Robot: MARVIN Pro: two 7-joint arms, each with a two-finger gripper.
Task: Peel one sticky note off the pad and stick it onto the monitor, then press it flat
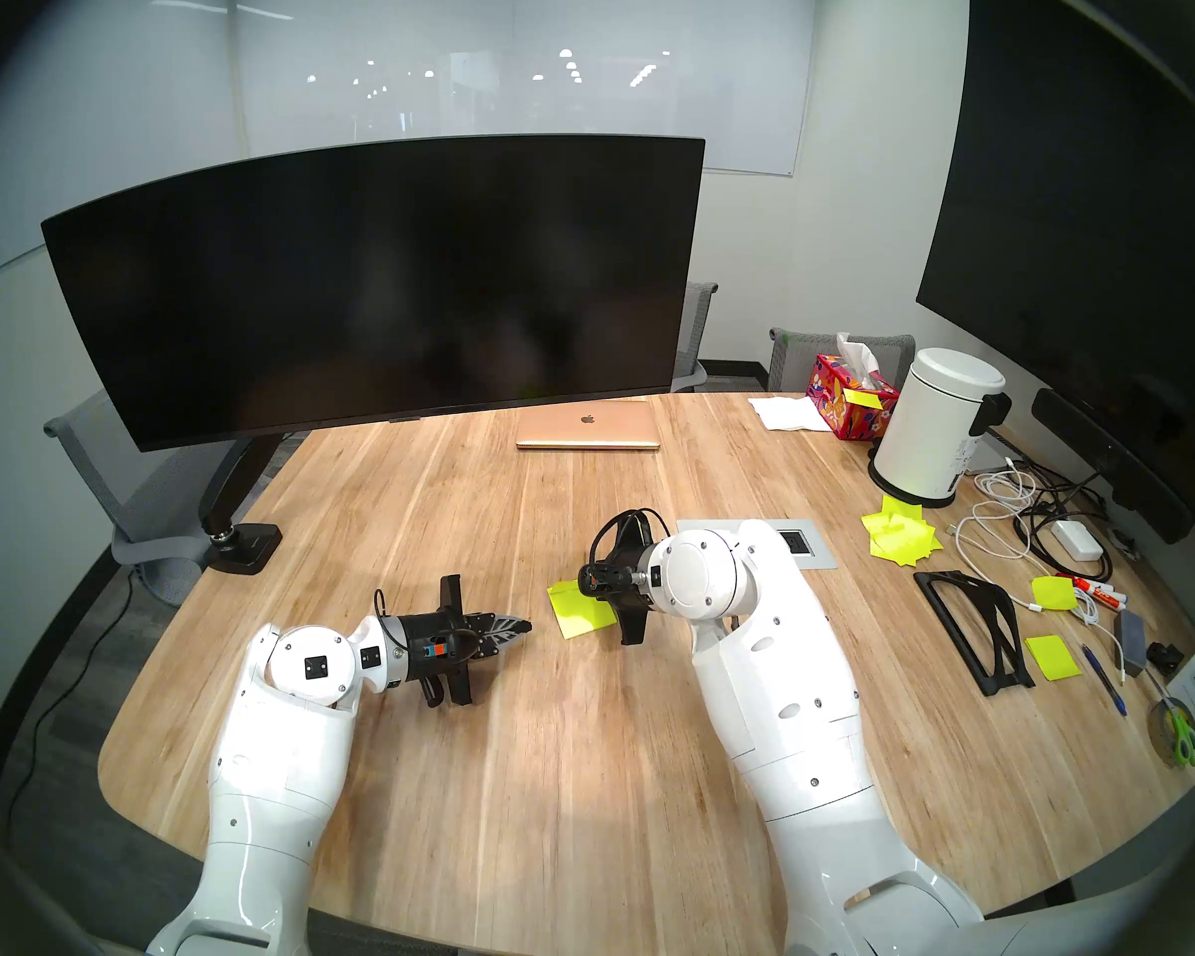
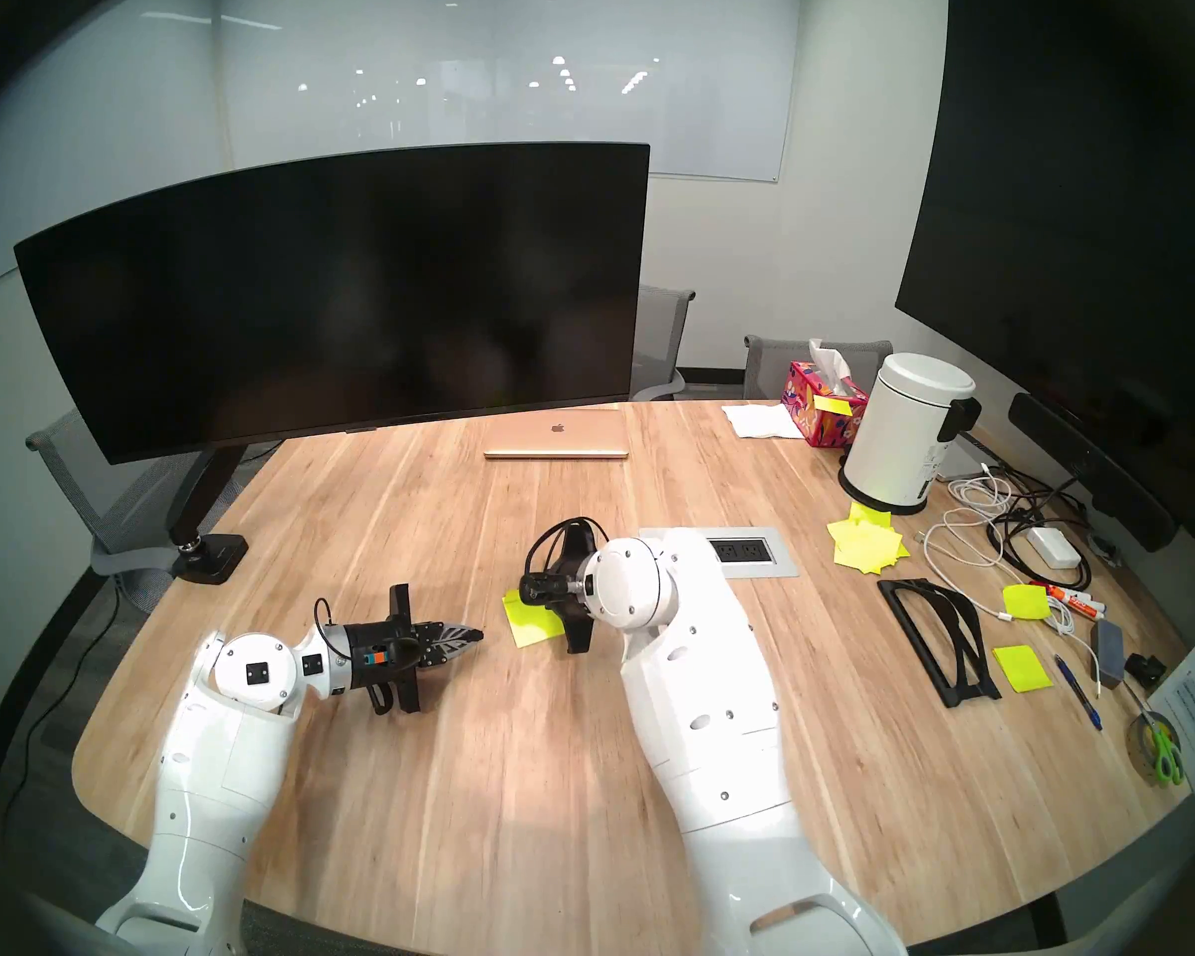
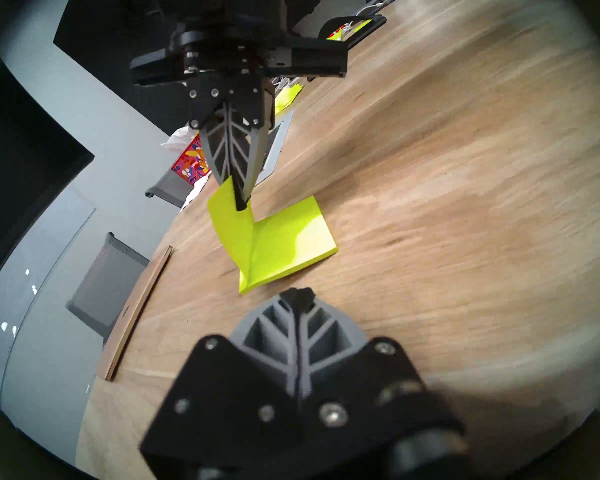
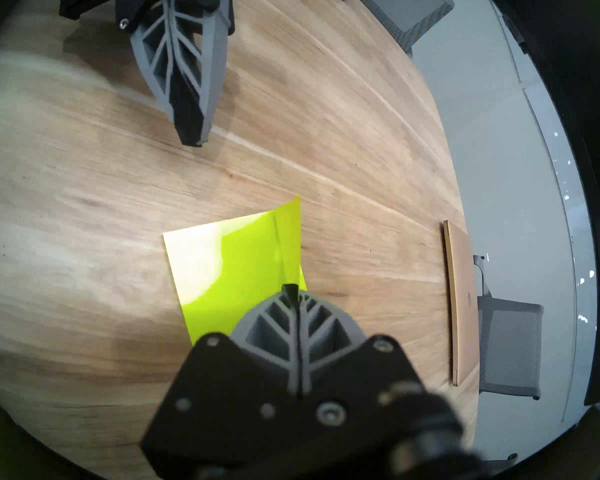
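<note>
The sticky note [image 3: 231, 226] is a single neon yellow-green sheet, very thin and light, so I judge that it will bend and flutter easily and can crease or tear if it is pulled too fast; it has almost no stiffness of its own. In the left wrist view it stands up from the pad [image 3: 291, 242], near the centre of the frame, and its lower edge is still joined to the pad along one side, where the glue strip seems to be. The best place to hold it is the free edge opposite to this strip, and there the right end effector [image 3: 242, 202] is clenched on it, coming down from the upper middle of the frame with its tips pinching the top edge of the sheet. The pad itself is a small, slightly stiff stack, light enough that it may lift together with the sheet; it lies flat on the worktop [image 3: 465, 191]. The left end effector [image 3: 297, 292] is also clenched but grasps nothing; its tips are at the lower centre of the frame, just beside the near corner of the pad, and I cannot tell if they touch it. In the head view the monitor [image 1: 374, 292] fills the upper left, well apart from the pad [image 1: 584, 613], with no note on it.
</note>
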